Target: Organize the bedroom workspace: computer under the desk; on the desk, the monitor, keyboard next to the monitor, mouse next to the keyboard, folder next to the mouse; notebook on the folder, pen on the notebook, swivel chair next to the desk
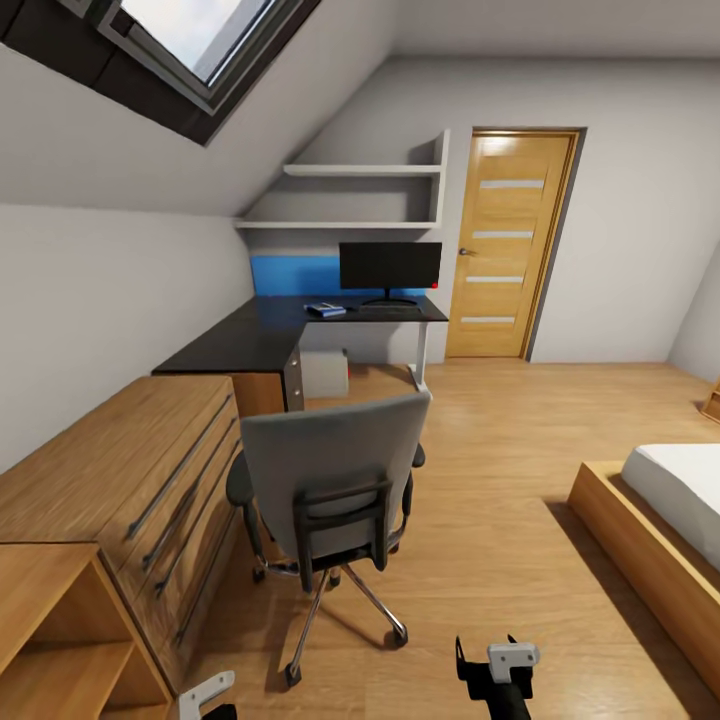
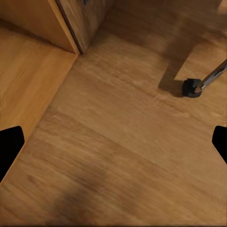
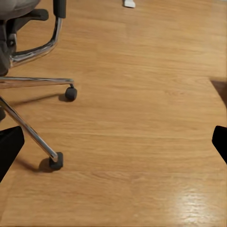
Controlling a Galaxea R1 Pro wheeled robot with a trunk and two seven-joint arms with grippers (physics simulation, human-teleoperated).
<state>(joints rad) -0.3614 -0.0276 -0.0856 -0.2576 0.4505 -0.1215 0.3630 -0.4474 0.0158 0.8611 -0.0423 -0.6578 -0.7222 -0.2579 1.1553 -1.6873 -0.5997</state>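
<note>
Right gripper low | swivel chair ahead — open wood floor rightward

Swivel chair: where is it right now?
In the head view, the swivel chair stands on the floor beside the oak drawers, short of the desk.

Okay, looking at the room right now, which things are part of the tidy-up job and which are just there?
Part of the job: desk, monitor, keyboard, blue folder lying on the desk, computer under it, swivel chair.

Just there: oak chest of drawers, wall shelves, door, bed.
</note>
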